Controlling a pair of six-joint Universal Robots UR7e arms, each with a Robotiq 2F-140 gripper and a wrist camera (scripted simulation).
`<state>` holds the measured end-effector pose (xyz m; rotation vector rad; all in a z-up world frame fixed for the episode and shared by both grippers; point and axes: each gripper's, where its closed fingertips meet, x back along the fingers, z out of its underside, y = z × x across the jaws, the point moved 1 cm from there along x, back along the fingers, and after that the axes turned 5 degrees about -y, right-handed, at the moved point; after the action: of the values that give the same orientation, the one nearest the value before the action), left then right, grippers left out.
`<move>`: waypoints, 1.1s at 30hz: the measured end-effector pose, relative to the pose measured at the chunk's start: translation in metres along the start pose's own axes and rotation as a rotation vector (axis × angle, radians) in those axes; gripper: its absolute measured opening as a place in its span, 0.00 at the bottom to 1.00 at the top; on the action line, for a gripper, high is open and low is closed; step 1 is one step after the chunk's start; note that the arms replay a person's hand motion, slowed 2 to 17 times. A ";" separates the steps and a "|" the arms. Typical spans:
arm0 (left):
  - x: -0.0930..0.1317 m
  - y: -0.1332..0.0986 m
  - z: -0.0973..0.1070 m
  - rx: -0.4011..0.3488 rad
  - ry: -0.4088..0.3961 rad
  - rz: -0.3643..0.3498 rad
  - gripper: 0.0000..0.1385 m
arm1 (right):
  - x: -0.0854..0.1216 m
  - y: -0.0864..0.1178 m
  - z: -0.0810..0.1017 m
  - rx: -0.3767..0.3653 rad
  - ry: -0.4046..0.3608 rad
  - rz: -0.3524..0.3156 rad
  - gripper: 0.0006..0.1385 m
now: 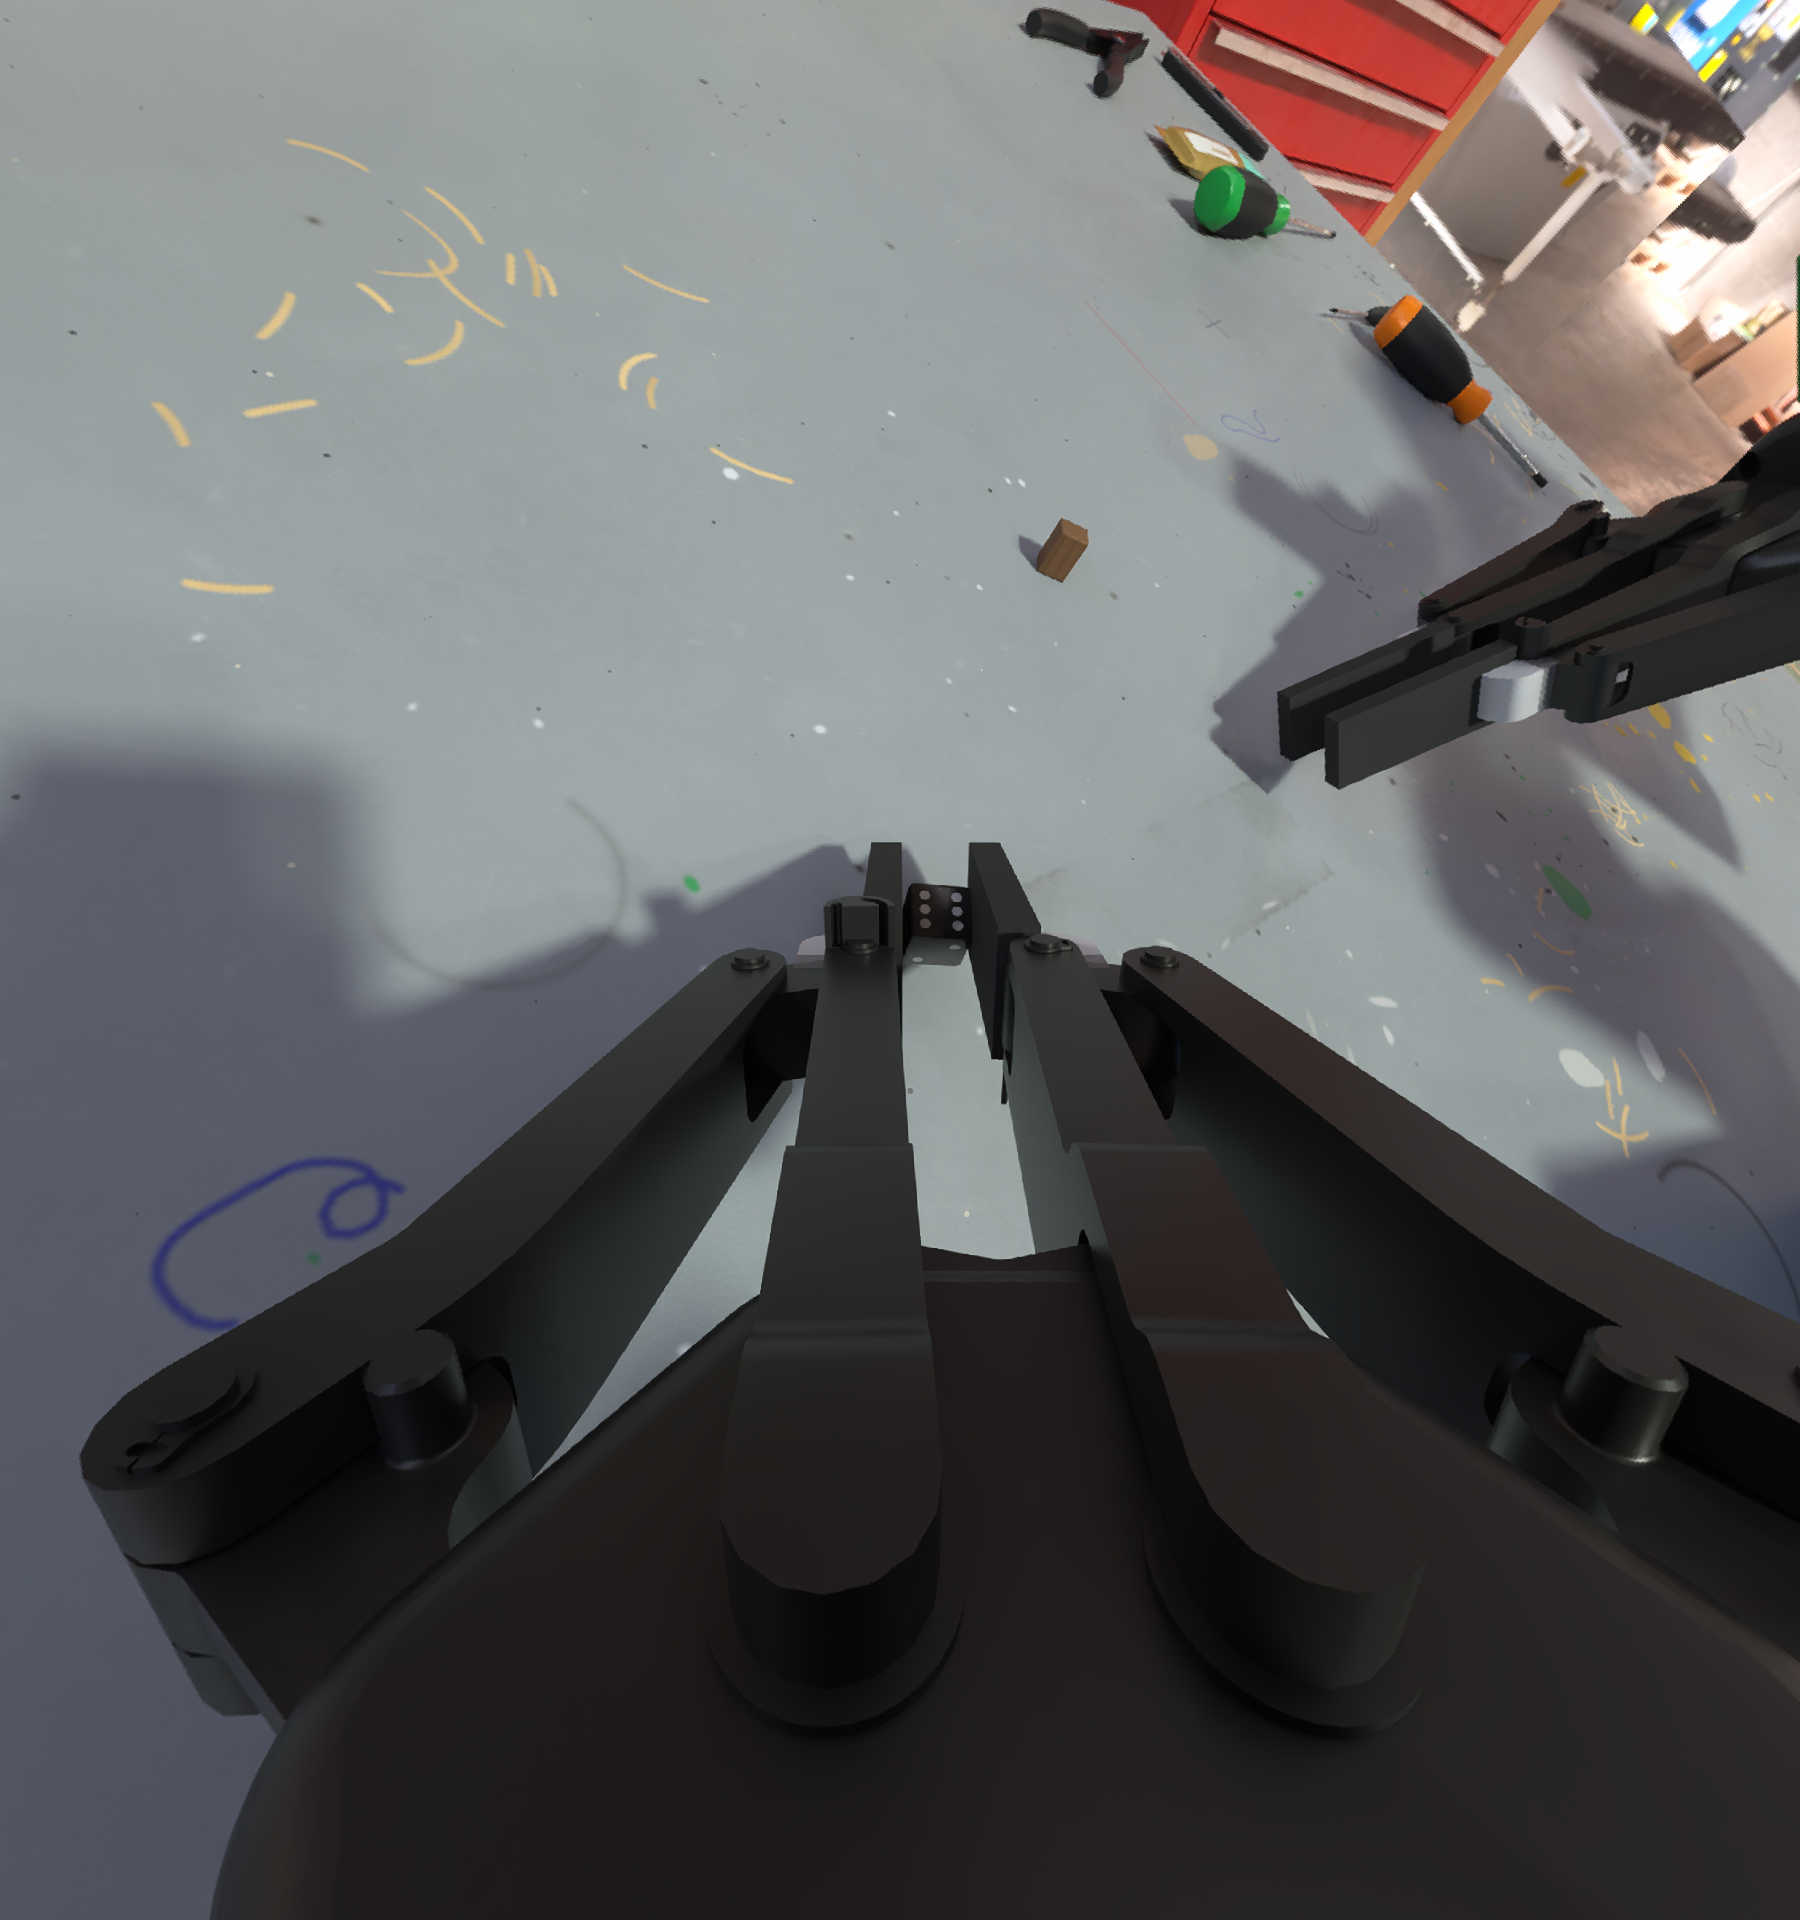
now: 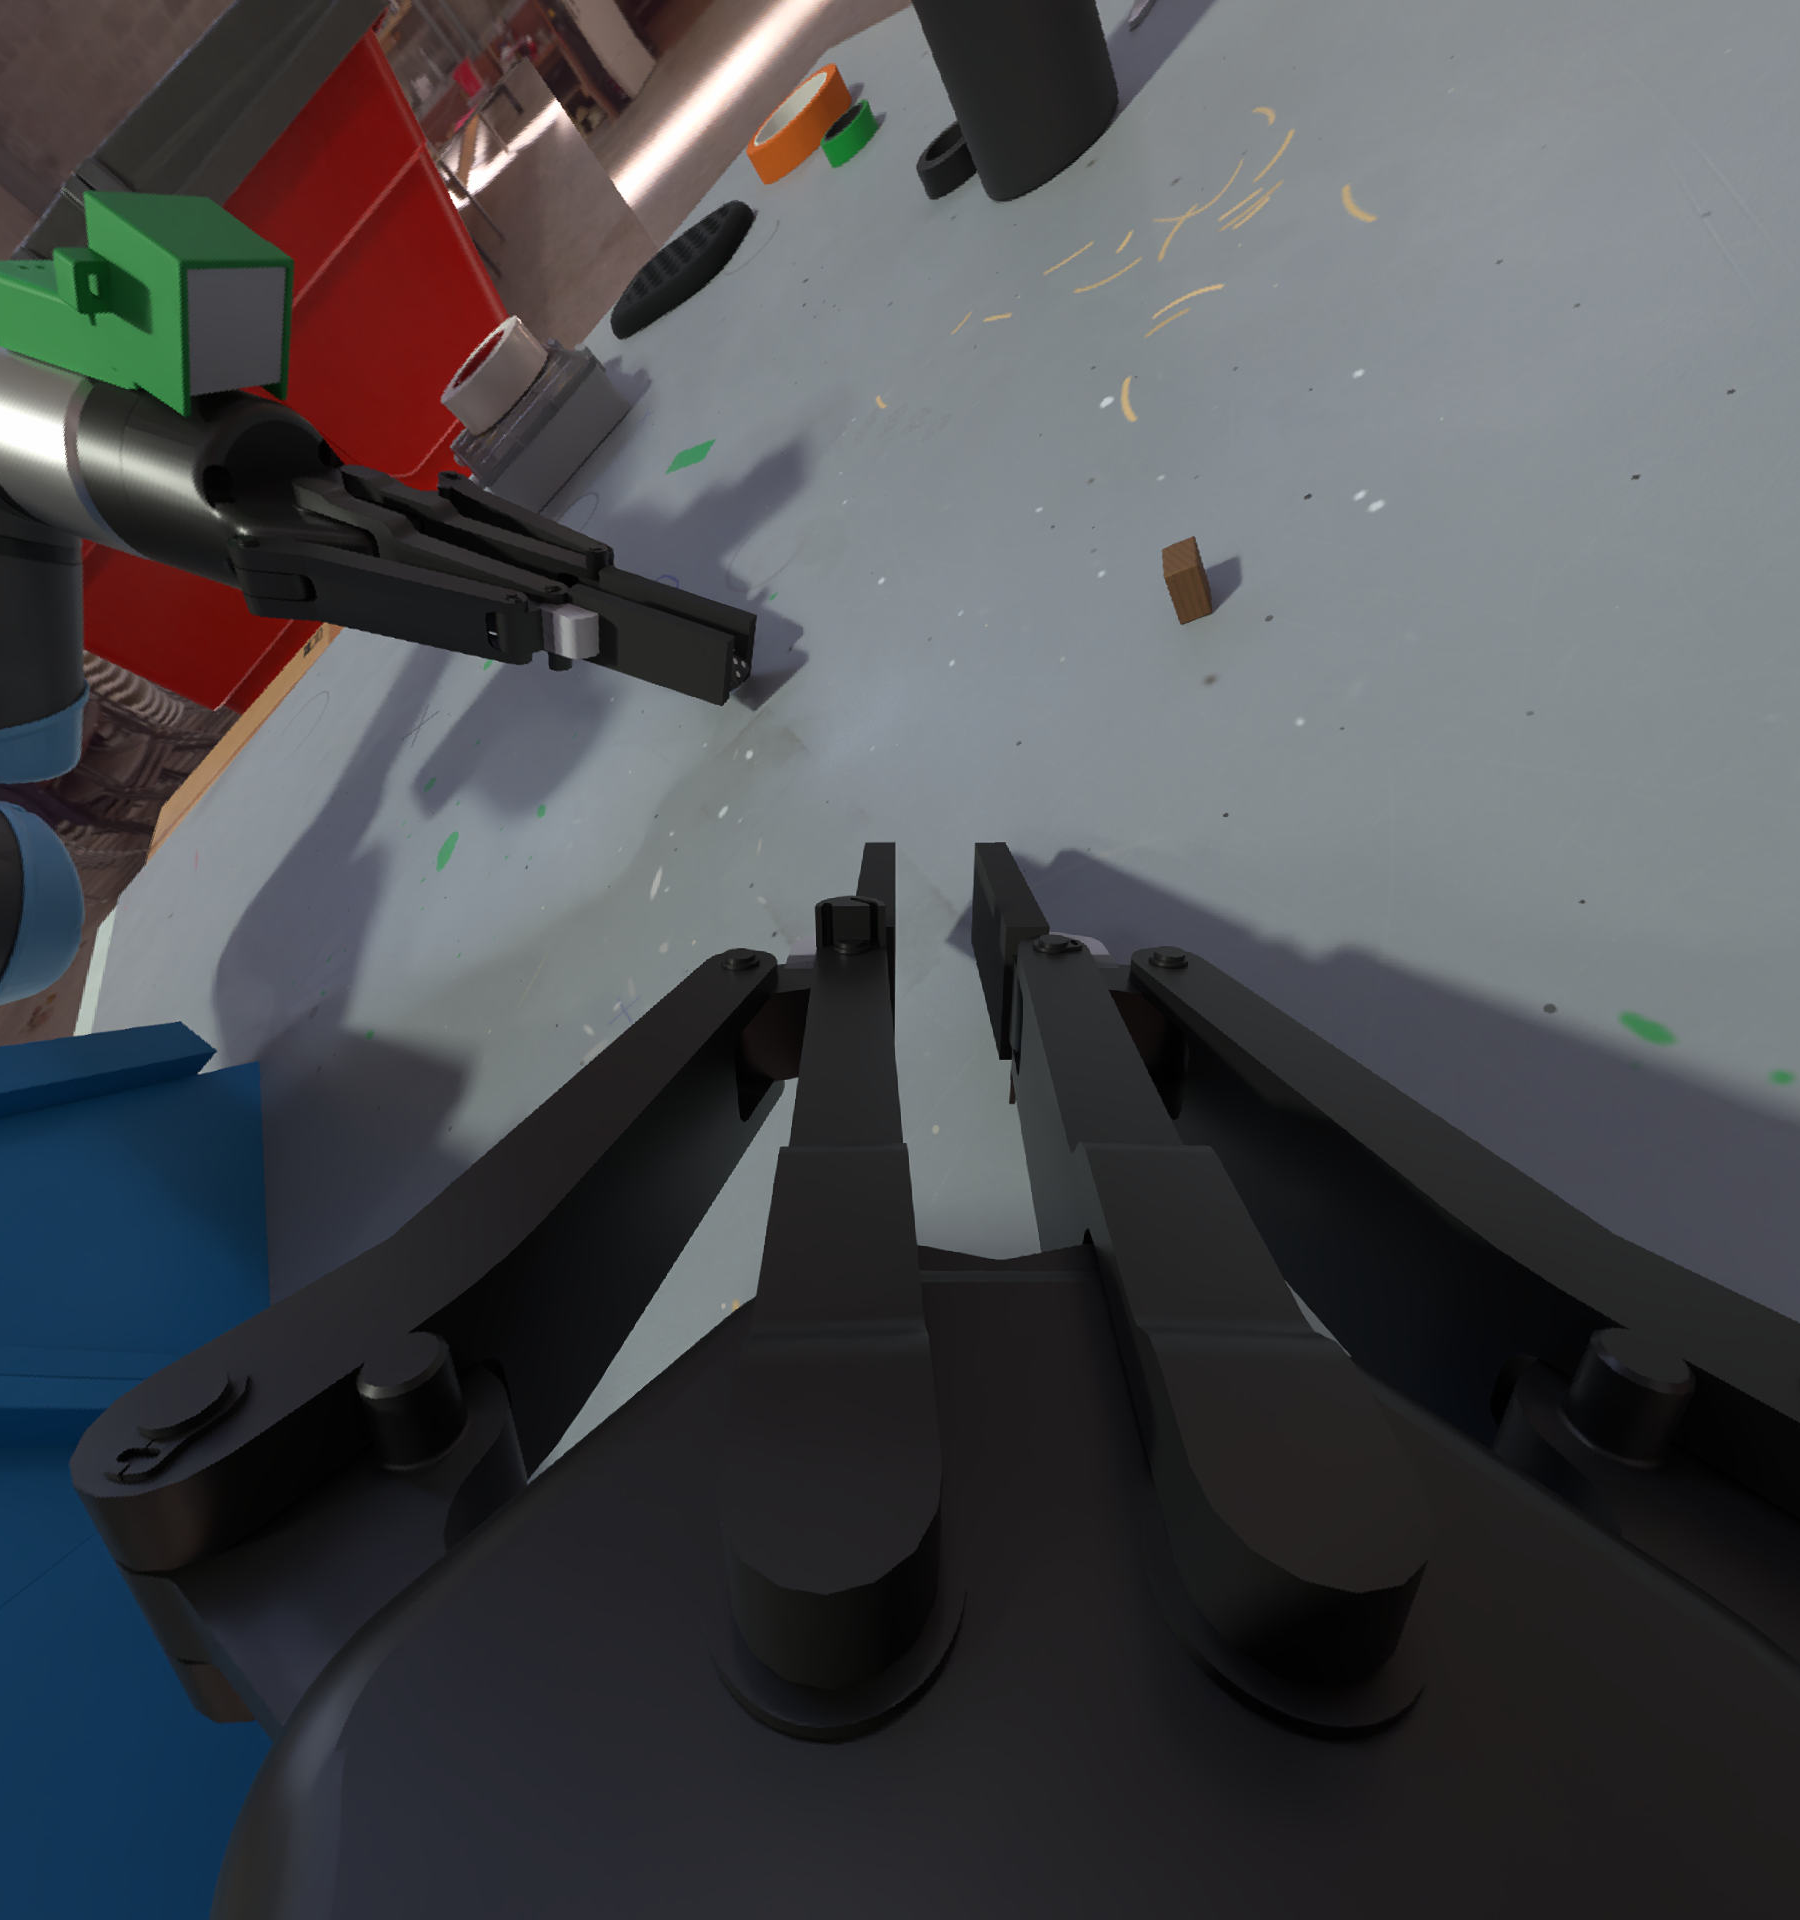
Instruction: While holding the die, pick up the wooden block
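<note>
In the left wrist view, the left gripper (image 1: 935,883) has its two black fingers clamped on the small black die with white pips (image 1: 937,914), which sits pinched between the fingertips above the grey, paint-flecked tabletop (image 1: 563,644). Ahead of those fingertips and slightly to their right, the small brown wooden block (image 1: 1062,549) stands upright on the table, well apart from them. Farther right, the right gripper (image 1: 1311,743) reaches in from the edge with its fingers drawn close together and nothing between them; the block lies ahead of its tips, apart from them. Beyond it, near the table's far edge, lie a green-capped black-handled tool (image 1: 1239,203) and an orange and black screwdriver (image 1: 1431,358).

In the right wrist view, the left gripper (image 2: 735,665) enters from the left with the die (image 2: 738,667) just showing at its tips. The right gripper (image 2: 935,873) in the centre holds its fingers nearly together, a narrow gap between them, over bare table. The wooden block (image 2: 1187,580) stands ahead and to the right of its fingertips, untouched
</note>
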<state>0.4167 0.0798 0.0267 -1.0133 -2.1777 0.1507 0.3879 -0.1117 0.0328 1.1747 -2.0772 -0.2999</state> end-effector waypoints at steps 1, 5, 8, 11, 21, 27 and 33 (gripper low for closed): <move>0.000 0.000 0.000 0.000 0.000 0.000 0.12 | 0.000 0.000 0.000 0.000 0.000 0.000 0.14; 0.000 0.000 0.000 0.001 0.000 0.001 0.12 | 0.000 0.000 0.000 -0.001 0.000 0.000 0.14; 0.000 0.000 0.000 0.002 0.000 0.001 0.12 | 0.000 0.000 0.000 -0.001 0.000 0.000 0.14; 0.000 0.000 0.000 0.003 -0.001 0.001 0.12 | 0.000 0.000 0.000 0.000 0.000 0.000 0.14; 0.000 0.000 0.000 0.003 0.000 0.002 0.12 | 0.001 -0.002 0.000 -0.007 -0.006 0.021 0.14; 0.000 0.001 0.000 -0.029 0.005 -0.020 0.12 | 0.002 -0.003 -0.004 -0.019 -0.037 0.027 0.15; 0.002 0.006 -0.001 -0.051 -0.006 -0.049 0.12 | 0.007 -0.004 -0.020 0.009 -0.134 0.048 0.15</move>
<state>0.4196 0.0850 0.0264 -0.9877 -2.2202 0.0759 0.4019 -0.1165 0.0482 1.1357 -2.2215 -0.3552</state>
